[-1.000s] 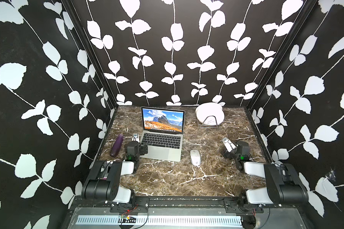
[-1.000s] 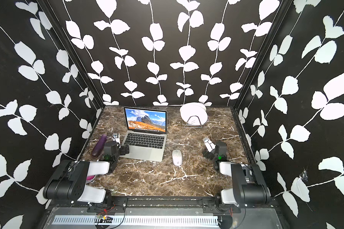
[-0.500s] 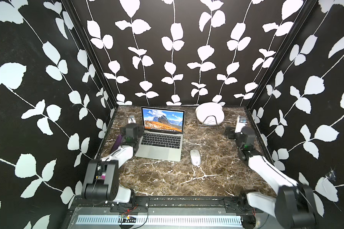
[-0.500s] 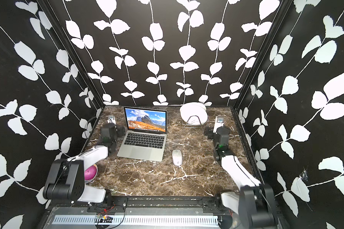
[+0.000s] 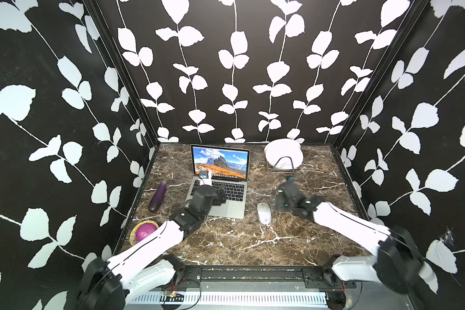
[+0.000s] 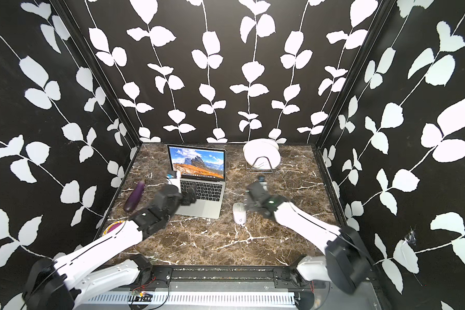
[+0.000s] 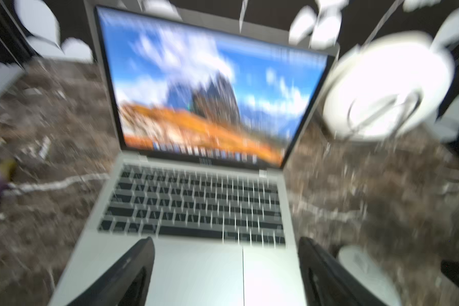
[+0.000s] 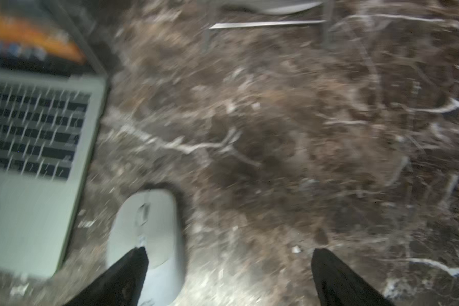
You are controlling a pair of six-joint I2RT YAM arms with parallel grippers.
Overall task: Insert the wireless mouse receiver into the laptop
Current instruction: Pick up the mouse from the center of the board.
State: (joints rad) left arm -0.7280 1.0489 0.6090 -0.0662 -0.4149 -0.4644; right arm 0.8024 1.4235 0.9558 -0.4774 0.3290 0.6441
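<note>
Showing the approach stage: nothing is grasped yet. The worktop (image 5: 239, 241) carries the laptop (image 5: 234, 192), lid raised, near the back edge and left of centre. The left gripper (image 7: 225, 242) hovers over the laptop's palm rest, jaws spread and empty. The right gripper (image 8: 229, 251) hangs above bare marble, jaws spread wide and empty, just beside the wireless mouse (image 5: 263, 212), which lies off the laptop's front right corner. The receiver cannot be made out in any view. Judged next: find it, probably at the mouse, which calls for a fine pinch, then alignment with a side port.
</note>
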